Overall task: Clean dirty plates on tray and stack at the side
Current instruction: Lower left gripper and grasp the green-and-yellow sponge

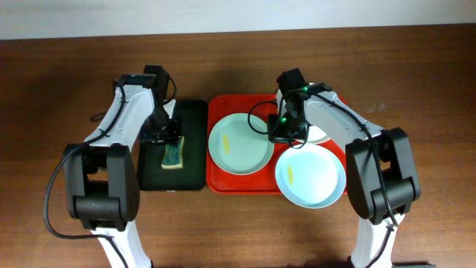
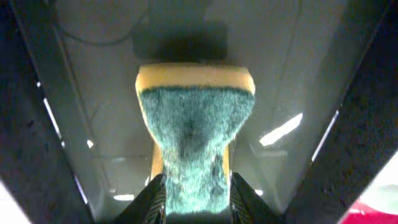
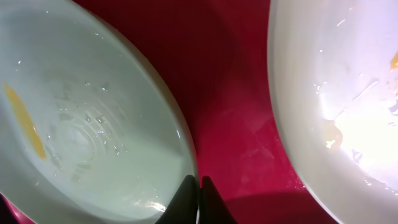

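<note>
Sponge (image 2: 194,130) sitting loose under left pincer (image 2: 198,200); right pincer (image 3: 199,190) hanging closed, empty, arm (image 1: 338,119) covering most of white plate (image 1: 321,137).

Red tray (image 1: 223,106): rectangular, rounded corners, raised rim, lying flat; glossy floor.
Pale green plate (image 1: 239,143): round, shallow, right way up, in left half of tray; elongated yellow smear left of centre; droplets on face.
Pale blue plate (image 1: 310,176): front right corner of tray, overhanging front rim; short yellow smear left of centre.
White plate (image 1: 321,135): rear right of tray, mostly hidden; wet, faint yellowish smears; apart from pale green plate, red floor showing between.
</note>
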Robot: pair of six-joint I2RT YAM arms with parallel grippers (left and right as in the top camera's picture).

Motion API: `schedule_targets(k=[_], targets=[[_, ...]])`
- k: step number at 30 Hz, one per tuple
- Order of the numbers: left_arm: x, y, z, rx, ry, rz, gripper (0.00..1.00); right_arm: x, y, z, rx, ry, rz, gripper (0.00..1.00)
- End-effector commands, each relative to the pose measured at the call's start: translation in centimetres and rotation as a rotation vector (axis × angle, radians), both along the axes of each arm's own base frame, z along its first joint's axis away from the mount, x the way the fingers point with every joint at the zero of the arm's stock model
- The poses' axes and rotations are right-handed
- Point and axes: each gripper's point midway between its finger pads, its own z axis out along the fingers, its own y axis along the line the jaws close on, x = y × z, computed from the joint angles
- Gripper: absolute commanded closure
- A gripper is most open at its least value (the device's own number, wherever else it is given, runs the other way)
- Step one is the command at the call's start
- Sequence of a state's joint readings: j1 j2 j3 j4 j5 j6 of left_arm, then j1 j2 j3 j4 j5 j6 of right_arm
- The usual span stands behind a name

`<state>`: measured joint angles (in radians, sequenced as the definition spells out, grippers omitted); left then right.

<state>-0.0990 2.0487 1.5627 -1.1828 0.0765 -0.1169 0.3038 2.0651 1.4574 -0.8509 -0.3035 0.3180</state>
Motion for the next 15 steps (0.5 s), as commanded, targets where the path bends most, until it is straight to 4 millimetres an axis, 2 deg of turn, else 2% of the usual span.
schedule_targets(k=[1, 9, 15], targets=[[-0.9, 0.2, -1.3, 0.009, 0.028, 0.002, 0.68, -0.4, 0.2, -0.6, -0.014, 0.016, -0.002, 0.96], [-0.4, 0.2, -1.8, 0.006, 0.001, 0.002, 0.71, -0.4, 0.2, -0.6, -0.014, 0.016, -0.002, 0.96], [-0.9, 0.2, -3.2, 0.007, 0.004, 0.002, 0.71, -0.4, 0.2, -0.6, -0.014, 0.016, -0.002, 0.96]])
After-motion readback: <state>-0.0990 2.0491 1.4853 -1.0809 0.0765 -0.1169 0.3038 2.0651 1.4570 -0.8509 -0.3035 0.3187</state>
